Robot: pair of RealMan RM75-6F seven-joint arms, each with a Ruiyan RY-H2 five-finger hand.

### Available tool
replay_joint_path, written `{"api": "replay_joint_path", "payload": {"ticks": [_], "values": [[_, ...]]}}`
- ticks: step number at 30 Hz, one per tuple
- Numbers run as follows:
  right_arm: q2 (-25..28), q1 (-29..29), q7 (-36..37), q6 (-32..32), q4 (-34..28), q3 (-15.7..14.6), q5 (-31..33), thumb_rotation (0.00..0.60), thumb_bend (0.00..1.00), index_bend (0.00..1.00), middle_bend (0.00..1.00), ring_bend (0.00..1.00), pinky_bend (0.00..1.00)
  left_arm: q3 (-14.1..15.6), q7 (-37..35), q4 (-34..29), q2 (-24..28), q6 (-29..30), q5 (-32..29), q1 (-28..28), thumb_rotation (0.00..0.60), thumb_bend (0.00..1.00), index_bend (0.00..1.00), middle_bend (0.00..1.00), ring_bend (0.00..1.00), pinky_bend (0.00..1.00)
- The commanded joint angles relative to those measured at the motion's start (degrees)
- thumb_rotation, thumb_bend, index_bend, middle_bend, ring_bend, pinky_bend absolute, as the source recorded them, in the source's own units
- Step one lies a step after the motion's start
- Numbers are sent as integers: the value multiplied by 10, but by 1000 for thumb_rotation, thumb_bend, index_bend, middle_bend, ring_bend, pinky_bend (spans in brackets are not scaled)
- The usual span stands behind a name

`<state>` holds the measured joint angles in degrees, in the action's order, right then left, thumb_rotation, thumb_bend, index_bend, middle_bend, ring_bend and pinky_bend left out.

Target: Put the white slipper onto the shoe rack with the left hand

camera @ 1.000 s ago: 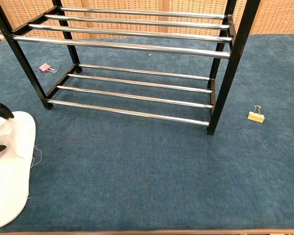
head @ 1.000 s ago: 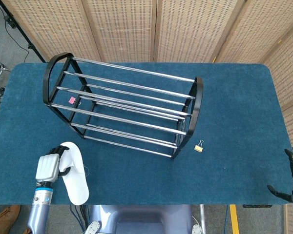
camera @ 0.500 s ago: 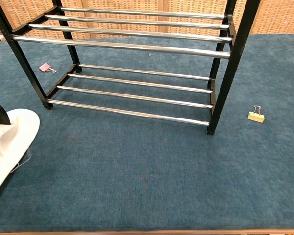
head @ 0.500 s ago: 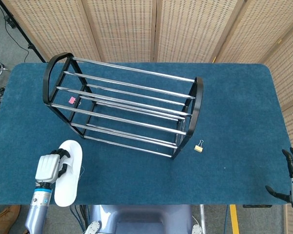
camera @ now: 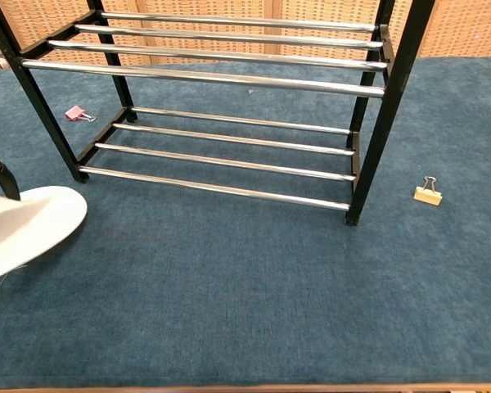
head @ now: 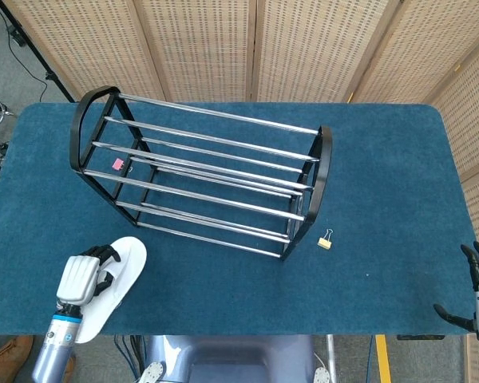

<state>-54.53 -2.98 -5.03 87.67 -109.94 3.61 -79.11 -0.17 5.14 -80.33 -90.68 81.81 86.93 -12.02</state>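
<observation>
Head view: high above the near table edge, looking steeply down; takes in the whole blue table [head: 383, 183], the full shoe rack [head: 203, 179], and the folding screens behind.

Chest view: low, near tabletop height, facing forward and close to the shoe rack [camera: 229, 123]; both its tiers show, but the tops of its end frames are cut off.

Shared: the rack front, yellow binder clip [head: 325, 239] [camera: 428, 193], pink binder clip [head: 117, 164] [camera: 74, 113], and white slipper [head: 112, 281] [camera: 29, 225] toe beside the left hand [head: 78, 279].
</observation>
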Motion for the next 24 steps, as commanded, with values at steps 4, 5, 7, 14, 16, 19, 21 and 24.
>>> {"api": "replay_joint_path", "payload": {"ticks": [4, 5, 7, 14, 16, 19, 21, 24], "values": [[0, 0, 1, 0, 0, 0, 1, 600, 0, 0, 0, 0, 0, 7, -72, 59, -6, 33, 76, -24, 600, 600, 519, 452, 425, 592], [1, 0, 1, 0, 0, 0, 2, 600, 0, 0, 0, 0, 0, 4, -77, 70, -11, 39, 84, -28, 600, 600, 520, 451, 427, 593], [1, 0, 2, -1, 0, 0, 2, 600, 0, 0, 0, 0, 0, -1, -85, 86, -20, 47, 94, -34, 600, 600, 520, 451, 428, 593], [3, 0, 8, -2, 1, 2, 5, 600, 0, 0, 0, 0, 0, -14, -102, 125, -43, 71, 123, -56, 600, 596, 520, 451, 429, 593], [3, 1, 8, -3, 2, 1, 5, 600, 0, 0, 0, 0, 0, -21, -101, 133, -51, 69, 125, -66, 600, 595, 521, 452, 429, 593], [3, 1, 9, -3, 2, 1, 5, 600, 0, 0, 0, 0, 0, -33, -93, 144, -63, 57, 121, -81, 600, 594, 523, 452, 430, 593], [3, 1, 9, -4, 2, 2, 7, 600, 0, 0, 0, 0, 0, -43, -86, 154, -75, 44, 117, -97, 600, 592, 525, 452, 431, 593], [3, 3, 9, -7, 4, 3, 11, 600, 0, 0, 0, 0, 0, -53, -85, 171, -92, 33, 109, -111, 600, 590, 526, 453, 431, 593]]}}
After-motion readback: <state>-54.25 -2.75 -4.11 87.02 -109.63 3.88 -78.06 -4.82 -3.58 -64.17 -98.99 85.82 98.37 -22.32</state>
